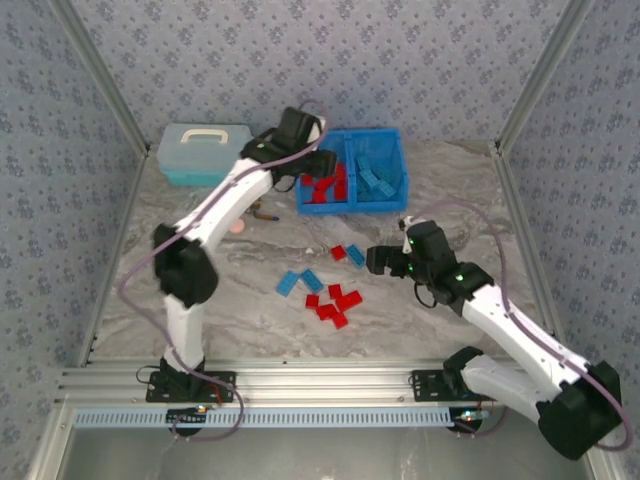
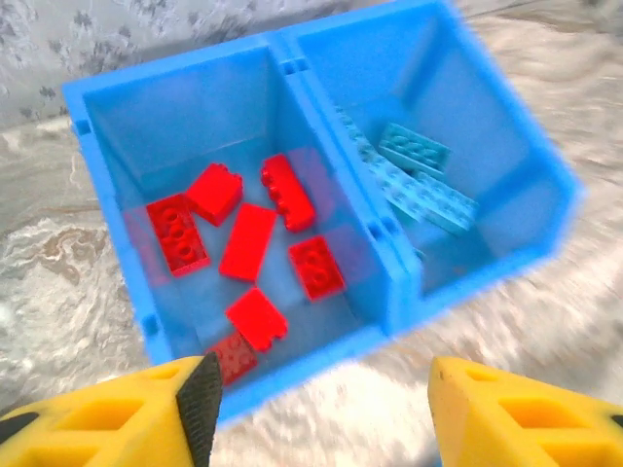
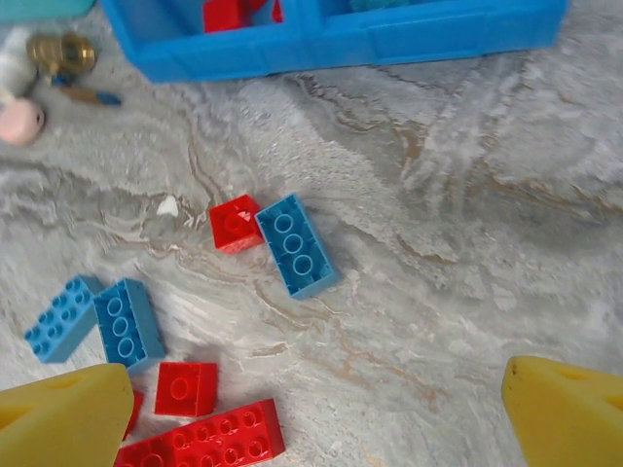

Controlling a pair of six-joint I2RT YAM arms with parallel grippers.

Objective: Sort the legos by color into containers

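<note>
The blue bin (image 1: 400,160) stands at the back of the table. Its left compartment (image 2: 127,146) holds several red legos (image 2: 248,240), its right compartment (image 2: 526,165) several blue legos (image 2: 421,175). My left gripper (image 2: 321,418) hovers open over the bin's near left edge (image 1: 318,165), nothing between its fingers. On the table lie loose legos: a red one (image 3: 234,224) touching a blue one (image 3: 297,243), two blue ones (image 3: 125,321) and a red cluster (image 1: 335,303). My right gripper (image 3: 316,428) hangs open above bare table right of them (image 1: 382,260).
A pale-blue lidded case with a white handle (image 1: 205,152) sits left of the bin. A pink disc (image 3: 21,122) and a small brass piece (image 3: 58,53) lie near the bin's front left. Patterned walls and metal posts close in the table.
</note>
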